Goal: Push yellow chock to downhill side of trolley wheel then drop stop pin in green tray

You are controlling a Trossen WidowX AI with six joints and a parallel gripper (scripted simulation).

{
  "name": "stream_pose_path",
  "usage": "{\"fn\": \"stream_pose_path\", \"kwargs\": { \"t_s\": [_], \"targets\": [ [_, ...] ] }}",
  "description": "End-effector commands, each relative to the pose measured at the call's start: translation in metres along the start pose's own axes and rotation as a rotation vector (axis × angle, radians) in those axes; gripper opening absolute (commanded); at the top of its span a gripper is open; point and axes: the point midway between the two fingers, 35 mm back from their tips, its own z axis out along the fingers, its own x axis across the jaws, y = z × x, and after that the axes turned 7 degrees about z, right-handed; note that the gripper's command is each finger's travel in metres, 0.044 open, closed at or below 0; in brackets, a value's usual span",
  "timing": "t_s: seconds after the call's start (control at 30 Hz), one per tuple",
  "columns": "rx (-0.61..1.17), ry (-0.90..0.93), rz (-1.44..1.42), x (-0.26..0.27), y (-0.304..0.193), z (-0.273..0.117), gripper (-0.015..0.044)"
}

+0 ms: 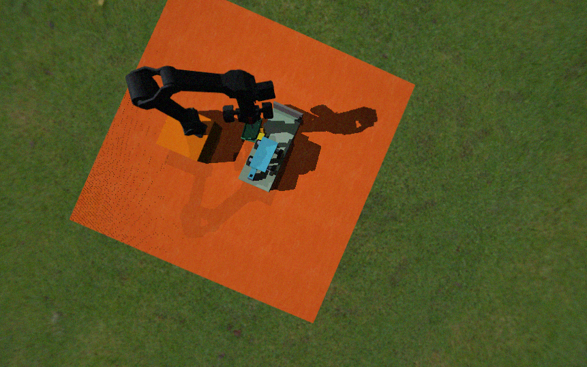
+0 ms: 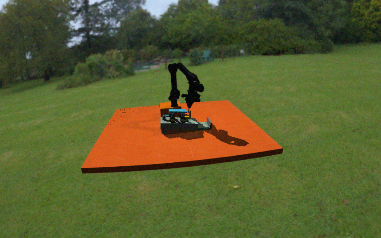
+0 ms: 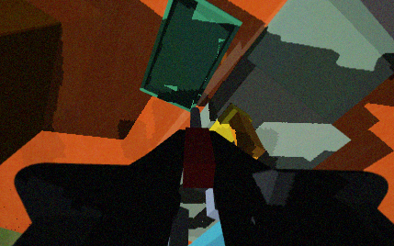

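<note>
My gripper [image 1: 250, 120] [image 2: 189, 109] [image 3: 196, 137] is shut on the stop pin. The pin's red head [image 3: 198, 158] is between the fingers and its dark shaft points out beyond them. The gripper hangs near the green tray [image 1: 251, 131] [image 3: 185, 55], which looks empty. The blue trolley [image 1: 264, 154] [image 2: 177, 110] [image 3: 211, 236] stands on the grey ramp [image 1: 288, 114] [image 2: 179, 128] [image 3: 299, 101]. The yellow chock [image 1: 261, 136] [image 2: 187, 116] [image 3: 225, 131] sits on the ramp close to the trolley's downhill end. Whether it touches a wheel cannot be made out.
The ramp's low end has an upright end wall [image 1: 287, 110] [image 2: 209, 122]. The tray lies beside the ramp, between it and the orange block [image 1: 177, 139] [image 2: 165, 105] under the arm's base. All stand on an orange table top [image 1: 241, 265] [image 2: 144, 153].
</note>
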Motion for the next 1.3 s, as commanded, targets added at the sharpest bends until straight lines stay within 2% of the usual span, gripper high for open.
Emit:
{"fn": "stream_pose_path", "kwargs": {
  "t_s": [0.0, 1.13, 1.27],
  "targets": [
    [-0.021, -0.03, -0.15, 0.0006, -0.0012, -0.0011, 0.0],
    [-0.145, -0.156, -1.121, 0.0012, -0.0075, -0.0004, 0.0],
    [-0.149, -0.165, -1.164, 0.0012, -0.0078, -0.0005, 0.0]
  ]
}}
